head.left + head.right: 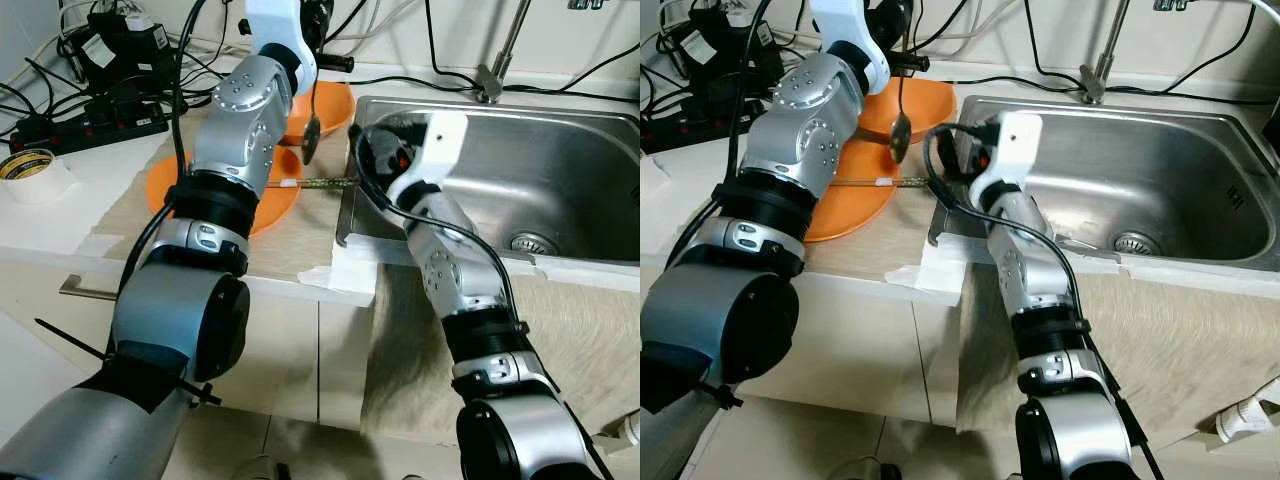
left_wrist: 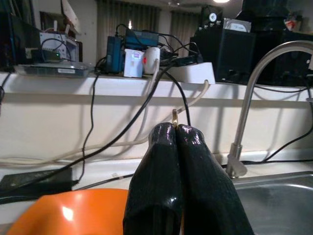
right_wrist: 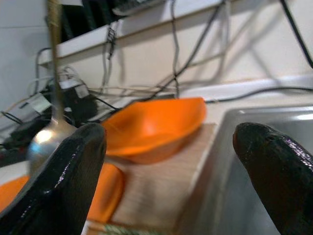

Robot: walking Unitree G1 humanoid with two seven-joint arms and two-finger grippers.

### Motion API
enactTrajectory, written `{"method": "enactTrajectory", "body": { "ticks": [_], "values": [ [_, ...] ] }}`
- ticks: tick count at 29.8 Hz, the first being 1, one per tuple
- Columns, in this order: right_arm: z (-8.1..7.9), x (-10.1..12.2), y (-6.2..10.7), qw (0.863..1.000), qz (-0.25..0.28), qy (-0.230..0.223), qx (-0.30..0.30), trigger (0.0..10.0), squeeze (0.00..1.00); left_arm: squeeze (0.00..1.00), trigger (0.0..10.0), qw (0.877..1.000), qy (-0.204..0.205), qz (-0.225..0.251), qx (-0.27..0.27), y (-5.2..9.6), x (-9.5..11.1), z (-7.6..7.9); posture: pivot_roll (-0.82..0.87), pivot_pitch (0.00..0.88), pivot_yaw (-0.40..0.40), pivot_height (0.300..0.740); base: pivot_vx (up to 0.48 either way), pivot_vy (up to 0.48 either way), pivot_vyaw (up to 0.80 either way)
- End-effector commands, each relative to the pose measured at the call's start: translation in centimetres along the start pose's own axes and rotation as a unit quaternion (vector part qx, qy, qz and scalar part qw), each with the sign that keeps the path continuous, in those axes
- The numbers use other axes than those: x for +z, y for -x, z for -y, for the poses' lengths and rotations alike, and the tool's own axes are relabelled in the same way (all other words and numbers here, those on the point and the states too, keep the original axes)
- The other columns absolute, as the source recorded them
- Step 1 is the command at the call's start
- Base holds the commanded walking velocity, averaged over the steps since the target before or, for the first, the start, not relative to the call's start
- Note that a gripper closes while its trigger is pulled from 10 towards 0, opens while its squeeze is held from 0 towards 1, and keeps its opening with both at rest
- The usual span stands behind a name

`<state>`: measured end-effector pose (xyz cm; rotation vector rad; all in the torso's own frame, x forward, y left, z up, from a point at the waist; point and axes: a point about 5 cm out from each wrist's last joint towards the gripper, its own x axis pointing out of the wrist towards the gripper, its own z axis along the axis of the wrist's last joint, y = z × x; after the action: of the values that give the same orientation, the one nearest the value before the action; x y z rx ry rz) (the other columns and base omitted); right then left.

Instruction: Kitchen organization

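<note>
up top, the left gripper (image 2: 176,129) pinches a spoon (image 1: 899,124), handle mostly hidden; right gripper (image 3: 168,147) gapes empty beside the sink (image 1: 560,150).

Metal spoon (image 1: 899,122) hanging bowl-down over orange plate (image 1: 852,205), beside orange bowl (image 1: 923,101).

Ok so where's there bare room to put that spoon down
The sink basin is bare around its drain. The mat strip between plate and sink is narrow. Crowded: bowl, chopstick, cables. The left gripper holds the spoon.
</note>
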<state>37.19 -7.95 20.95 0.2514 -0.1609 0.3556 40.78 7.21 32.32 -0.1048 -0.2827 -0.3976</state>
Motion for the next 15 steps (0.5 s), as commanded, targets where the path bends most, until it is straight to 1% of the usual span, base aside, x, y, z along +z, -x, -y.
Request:
{"method": "enactTrajectory", "body": {
  "ticks": [1,2,6,15],
  "values": [
    [-0.2,0.0,-0.3,1.0,-0.009,-0.005,0.01,10.0,0.93,0.0,0.0,1.0,0.004,0.007,-0.01,0.0,0.6,0.4,-0.04,0.0,0.032,0.732,0.0,0.0,0.0],
    [-0.4,0.2,-0.5,1.0,-0.006,-0.008,0.016,10.0,0.0,0.0,0.0,1.0,0.006,0.007,-0.013,0.0,0.6,0.6,-0.03,0.0,0.028,0.732,0.0,0.0,0.0],
    [-1.1,0.7,-1.1,0.999,-0.003,-0.017,0.031,10.0,0.0,0.0,0.0,1.0,0.013,0.005,-0.02,0.1,0.4,1.1,-0.03,0.0,0.028,0.732,0.0,0.0,0.0],
    [-2.3,0.7,-1.7,0.998,-0.009,-0.039,0.058,10.0,0.0,0.0,0.0,0.999,0.019,0.0,-0.026,0.4,0.3,1.6,-0.03,0.0,0.024,0.732,0.0,0.0,0.0]
  ]
}}
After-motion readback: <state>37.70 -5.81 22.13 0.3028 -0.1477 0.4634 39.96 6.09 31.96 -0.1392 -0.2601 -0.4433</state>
